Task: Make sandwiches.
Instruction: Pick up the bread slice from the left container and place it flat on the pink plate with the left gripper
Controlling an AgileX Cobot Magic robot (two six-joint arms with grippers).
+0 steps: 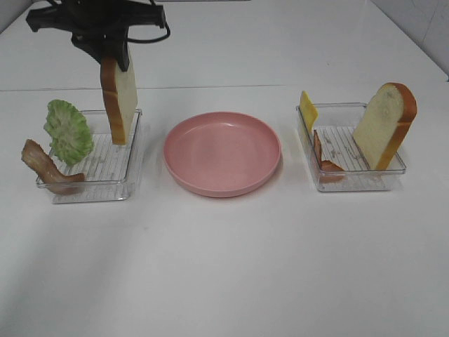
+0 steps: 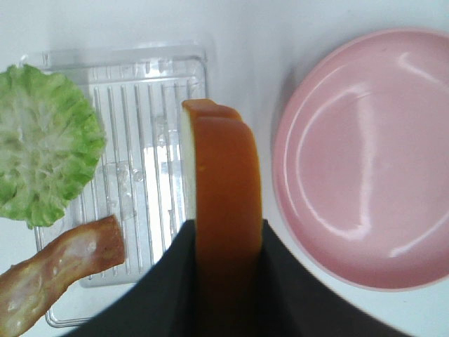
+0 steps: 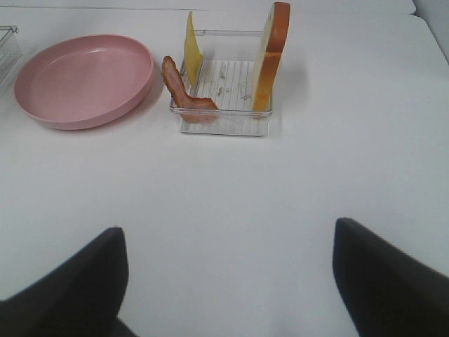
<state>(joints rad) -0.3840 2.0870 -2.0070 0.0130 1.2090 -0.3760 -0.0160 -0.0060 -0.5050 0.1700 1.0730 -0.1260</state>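
My left gripper (image 1: 116, 60) is shut on a toy bread slice (image 1: 119, 102) with orange-brown crust and holds it upright over the left clear tray (image 1: 130, 179). The slice (image 2: 224, 196) shows edge-on in the left wrist view. A green lettuce leaf (image 1: 68, 132) and a bacon strip (image 1: 48, 168) lean on that tray. The right clear tray (image 1: 351, 179) holds a second bread slice (image 1: 386, 126), yellow cheese (image 1: 307, 109) and bacon (image 1: 326, 160). My right gripper (image 3: 228, 281) is open and empty, well short of the right tray (image 3: 221, 123).
A round pink plate (image 1: 223, 152) sits between the two trays. It also shows in the left wrist view (image 2: 365, 154) and the right wrist view (image 3: 84, 78). White table (image 1: 224, 267) all around.
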